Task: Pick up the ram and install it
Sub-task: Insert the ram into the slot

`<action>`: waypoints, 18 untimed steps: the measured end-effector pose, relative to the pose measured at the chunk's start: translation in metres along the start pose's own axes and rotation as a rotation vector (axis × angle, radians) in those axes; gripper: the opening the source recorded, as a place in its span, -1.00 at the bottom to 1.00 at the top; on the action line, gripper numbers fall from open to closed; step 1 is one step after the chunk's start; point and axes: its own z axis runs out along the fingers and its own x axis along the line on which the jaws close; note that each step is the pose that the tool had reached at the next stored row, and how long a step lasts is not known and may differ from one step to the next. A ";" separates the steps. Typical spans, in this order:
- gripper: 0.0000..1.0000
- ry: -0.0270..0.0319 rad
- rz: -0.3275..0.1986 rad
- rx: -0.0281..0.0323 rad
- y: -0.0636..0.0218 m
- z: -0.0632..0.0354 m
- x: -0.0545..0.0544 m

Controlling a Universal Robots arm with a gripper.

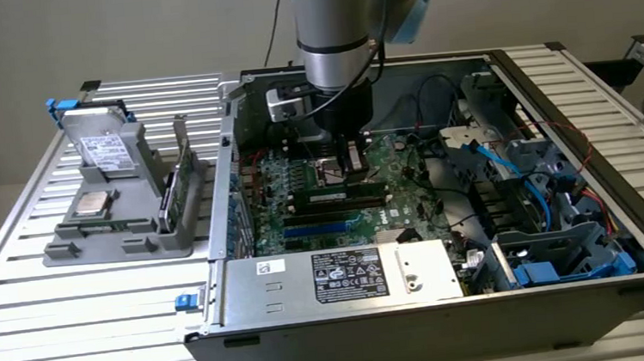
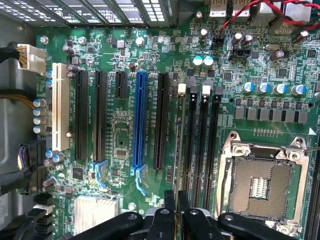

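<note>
So where was the ram (image 1: 341,197), the listener asked.

It ran parallel to the blue slot (image 1: 319,225) on the motherboard (image 1: 299,186), the describer said. It was near that slot, on the side toward the empty processor socket (image 2: 260,185). In the wrist view the ram (image 2: 176,145) appeared edge-on as a thin strip. One black slot lay between it and the blue slot (image 2: 140,120).

Was it held?

Yes. The gripper (image 2: 176,210) had its fingers nearly together, clamped on the stick's two flat faces near mid-length. From the exterior view the gripper (image 1: 352,168) hung just past the blue slot, over the black memory slots. Whether the stick's lower edge had entered a slot or hovered above it, I could not tell.

How would the stick handle?

I judged it light, thin and stiff along its length, yet fragile. It would snap or chip if twisted or pushed in crooked. The sensible hold looked like the one shown, on the flat faces near the middle and upper edge. That hold kept clear of the contact edge, so pressure would spread evenly.

And the arm?

It stood nearly upright above the open computer case (image 1: 606,287), wrist aimed straight down at the board. A grey holder (image 1: 120,239) with spare parts sat well apart from the blue slot, outside the case toward the exterior view's left.
</note>
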 end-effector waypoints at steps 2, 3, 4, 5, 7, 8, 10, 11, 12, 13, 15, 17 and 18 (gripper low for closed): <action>-0.72 -0.0004 0.000 -0.0001 0.0000 0.0001 0.001; -0.72 -0.0013 0.000 -0.0001 0.0000 0.0000 0.001; -0.72 -0.0024 0.000 0.0000 0.0000 0.0001 0.001; -0.72 -0.0036 0.000 0.0000 0.0001 0.0000 0.001; -0.72 -0.0067 0.001 0.0002 0.0001 0.0001 0.001; -0.72 -0.0076 0.001 0.0004 0.0001 0.0001 0.001; -0.72 -0.0089 0.001 0.0004 0.0001 0.0002 0.001; -0.72 -0.0093 0.001 0.0003 0.0001 0.0002 0.001; -0.72 -0.0093 0.001 0.0003 0.0001 0.0002 0.001; -0.72 -0.0093 0.001 0.0003 0.0001 0.0001 0.001; -0.72 -0.0093 0.001 0.0003 0.0001 0.0001 0.001; -0.72 -0.0093 0.001 0.0003 0.0003 0.0003 0.001; -0.72 -0.0093 0.001 0.0003 0.0005 0.0003 0.001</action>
